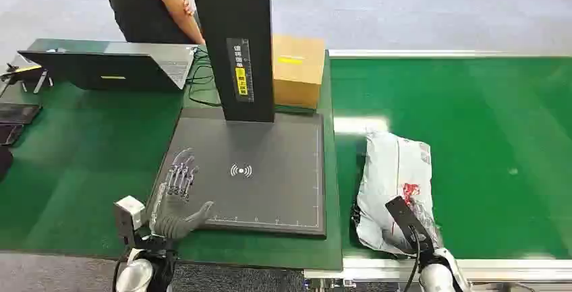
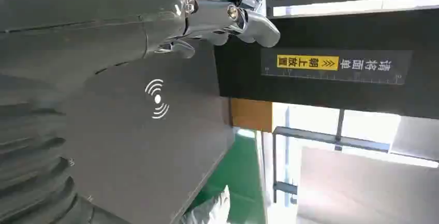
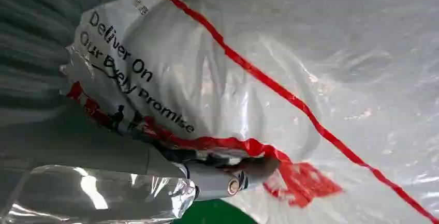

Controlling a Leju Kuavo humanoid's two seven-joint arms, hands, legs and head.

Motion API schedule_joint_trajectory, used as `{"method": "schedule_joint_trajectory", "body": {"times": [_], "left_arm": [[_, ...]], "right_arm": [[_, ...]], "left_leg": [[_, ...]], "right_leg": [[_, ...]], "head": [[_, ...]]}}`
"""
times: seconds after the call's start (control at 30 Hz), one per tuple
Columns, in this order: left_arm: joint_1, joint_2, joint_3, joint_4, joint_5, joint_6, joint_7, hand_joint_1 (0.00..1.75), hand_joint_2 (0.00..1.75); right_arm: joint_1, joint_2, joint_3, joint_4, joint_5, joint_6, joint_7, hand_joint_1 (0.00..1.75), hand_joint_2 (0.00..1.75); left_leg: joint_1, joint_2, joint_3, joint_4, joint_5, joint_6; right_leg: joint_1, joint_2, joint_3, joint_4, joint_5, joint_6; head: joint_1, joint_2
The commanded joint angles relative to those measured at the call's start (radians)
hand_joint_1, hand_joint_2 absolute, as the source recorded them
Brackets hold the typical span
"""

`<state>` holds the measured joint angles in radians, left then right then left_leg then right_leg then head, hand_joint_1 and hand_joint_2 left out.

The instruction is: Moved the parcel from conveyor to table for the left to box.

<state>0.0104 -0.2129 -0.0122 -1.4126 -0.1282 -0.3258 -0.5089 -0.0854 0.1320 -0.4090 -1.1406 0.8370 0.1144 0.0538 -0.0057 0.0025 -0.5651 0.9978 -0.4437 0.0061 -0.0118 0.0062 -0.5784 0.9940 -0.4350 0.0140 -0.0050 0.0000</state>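
The parcel (image 1: 393, 177), a grey-white plastic mail bag with red print, lies on the green conveyor belt (image 1: 485, 143) near its front edge. My right hand (image 1: 419, 238) is at the bag's near end, mostly hidden under the wrist camera. In the right wrist view the parcel (image 3: 290, 79) lies against the palm of my right hand (image 3: 93, 149), and the thumb (image 3: 228, 178) presses into its wrinkled plastic. My left hand (image 1: 177, 194) hovers with fingers spread and nothing in it over the left edge of the dark scanner plate (image 1: 270, 177). The left wrist view shows those fingers (image 2: 243, 19) stretched out above the plate (image 2: 145, 146).
A black scanner post (image 1: 236, 42) rises from the back of the plate. A cardboard box (image 1: 297, 69) stands behind it, beside the belt. A laptop (image 1: 115, 66) and cables lie on the green table (image 1: 81, 157) at the left. A person (image 1: 152, 2) stands behind the table.
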Motion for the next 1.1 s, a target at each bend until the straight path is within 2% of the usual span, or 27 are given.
{"method": "schedule_joint_trajectory", "body": {"times": [0.03, 0.2, 0.27, 0.33, 0.9, 1.1], "left_arm": [[0.002, 0.003, 0.019, 0.012, 0.002, 0.007, 0.01, 0.0, 1.75], [0.006, 0.003, 0.026, -0.004, 0.005, 0.011, 0.015, 0.0, 1.75], [0.005, 0.004, 0.028, -0.005, 0.006, 0.011, 0.017, 0.0, 1.75], [0.005, 0.004, 0.028, -0.005, 0.006, 0.011, 0.017, 0.0, 1.75], [0.006, 0.006, 0.025, -0.004, 0.007, 0.011, 0.017, 0.0, 1.75], [0.018, 0.006, 0.03, -0.026, 0.015, 0.016, 0.02, 0.0, 1.75]], "right_arm": [[0.015, -0.039, 0.063, 0.138, -0.017, 0.019, 0.004, 1.75, 1.75], [0.011, -0.05, 0.09, 0.133, -0.043, 0.008, -0.004, 1.75, 1.75], [0.007, -0.051, 0.094, 0.132, -0.045, 0.009, -0.005, 1.75, 1.75], [0.007, -0.051, 0.094, 0.132, -0.045, 0.009, -0.005, 1.75, 1.75], [0.008, -0.055, 0.104, 0.134, -0.055, 0.011, -0.008, 1.75, 1.75], [0.011, -0.056, 0.109, 0.097, -0.097, -0.038, -0.017, 1.75, 1.75]], "left_leg": [[0.001, -0.002, -0.005, -0.001, 0.003, -0.001], [0.002, -0.002, -0.002, -0.001, 0.001, 0.0], [0.001, -0.004, -0.008, -0.003, 0.004, -0.001], [0.001, -0.002, -0.001, -0.001, 0.001, 0.0], [0.001, -0.004, -0.004, -0.001, 0.002, 0.0], [0.001, -0.003, -0.002, -0.001, 0.001, 0.001]], "right_leg": [[0.001, -0.003, -0.004, -0.003, 0.003, 0.0], [0.002, -0.002, 0.0, -0.004, 0.004, 0.004], [0.001, -0.005, -0.005, -0.005, 0.007, 0.004], [0.001, -0.002, 0.001, -0.004, 0.005, 0.006], [0.001, -0.004, -0.001, -0.005, 0.005, 0.007], [0.001, -0.003, 0.0, -0.005, 0.005, 0.007]], "head": [[0.0, 0.0], [0.0, 0.0], [0.0, 0.0], [0.0, 0.0], [0.0, 0.0], [0.0, 0.0]]}}
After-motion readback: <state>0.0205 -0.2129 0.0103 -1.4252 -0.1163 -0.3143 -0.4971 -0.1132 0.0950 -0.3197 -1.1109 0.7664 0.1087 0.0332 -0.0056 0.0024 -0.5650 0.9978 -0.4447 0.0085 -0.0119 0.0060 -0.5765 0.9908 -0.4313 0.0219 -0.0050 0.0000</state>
